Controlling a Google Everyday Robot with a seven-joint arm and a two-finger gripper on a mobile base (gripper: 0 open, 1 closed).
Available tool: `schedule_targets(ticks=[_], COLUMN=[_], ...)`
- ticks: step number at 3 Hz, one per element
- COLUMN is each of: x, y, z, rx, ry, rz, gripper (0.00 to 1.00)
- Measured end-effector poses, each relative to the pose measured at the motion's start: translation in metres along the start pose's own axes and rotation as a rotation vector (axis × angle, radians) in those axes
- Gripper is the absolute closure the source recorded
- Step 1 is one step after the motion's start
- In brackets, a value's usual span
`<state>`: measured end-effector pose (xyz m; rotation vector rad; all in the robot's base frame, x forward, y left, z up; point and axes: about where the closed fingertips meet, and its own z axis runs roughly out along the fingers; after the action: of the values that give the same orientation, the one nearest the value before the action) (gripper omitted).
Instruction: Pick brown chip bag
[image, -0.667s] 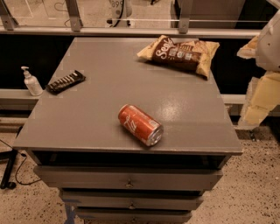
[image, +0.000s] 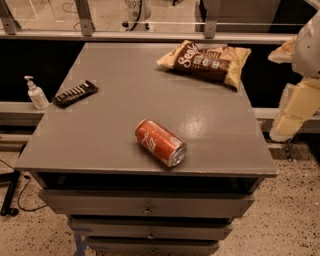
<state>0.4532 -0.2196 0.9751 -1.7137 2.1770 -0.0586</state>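
Note:
The brown chip bag (image: 206, 61) lies flat at the far right corner of the grey table (image: 100, 135). It has a dark brown middle, tan-yellow ends and white script lettering. My gripper (image: 294, 111) hangs at the right edge of the view, off the table's right side and nearer to me than the bag. It is well apart from the bag and holds nothing that I can see.
A red soda can (image: 160, 142) lies on its side near the table's front middle. A small black ridged packet (image: 75, 93) lies at the left edge. A white pump bottle (image: 36, 93) stands on a ledge left of the table. Drawers (image: 147, 205) sit below the tabletop.

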Motion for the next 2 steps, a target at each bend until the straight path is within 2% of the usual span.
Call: schedule_targets(ticks=[1, 2], x=[0.003, 0.005], y=[-0.045, -0.114], z=[0.012, 0.039], rx=[0.046, 0.116], ry=[-0.125, -0.283], rz=[-0.019, -0.018], gripper=[0.0, 0.0])
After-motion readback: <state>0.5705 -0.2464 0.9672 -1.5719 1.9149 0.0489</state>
